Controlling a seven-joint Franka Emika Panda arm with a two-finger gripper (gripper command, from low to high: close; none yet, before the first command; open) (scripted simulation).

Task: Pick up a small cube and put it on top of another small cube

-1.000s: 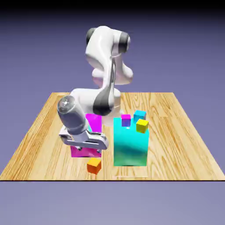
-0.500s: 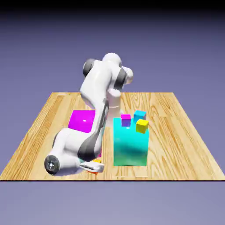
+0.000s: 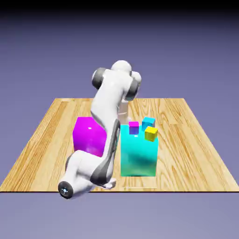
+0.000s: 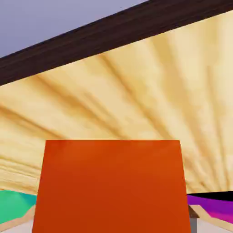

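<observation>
The tiny orange cube (image 4: pixel 111 186) fills the lower half of the hand view, from about 8 o'clock round to 4 o'clock, with its flat top edge level across the middle. It sits between the gripper's (image 4: pixel 111 225) fingers: a sliver of grey fingertip (image 4: pixel 195 224) shows against its lower right edge, and pale finger material shows against its lower left corner. The jaws are drawn in tight against the cube's two sides, so the fingers have hold of it. Behind the cube the wooden table (image 4: pixel 136 91) spreads out, its dark edge running across at 12 o'clock with the blue-violet backdrop beyond. A patch of teal shows at 8 o'clock and a patch of magenta at 4 o'clock.

In the exterior view the white arm (image 3: pixel 109 116) folds low over the table's near edge, its wrist down at about 7 o'clock of the picture. The hand is hidden under the forearm there, so the orange cube cannot be seen from this side. The big magenta block (image 3: pixel 88 136) stands at 9 o'clock of the arm's lower link, partly covered by it. The big teal block (image 3: pixel 138 154) stands just beside the arm at its 3 o'clock. On top of the teal block sit three tiny cubes: a magenta one (image 3: pixel 134 127), a cyan one (image 3: pixel 148 122) and a yellow one (image 3: pixel 151 134).
</observation>
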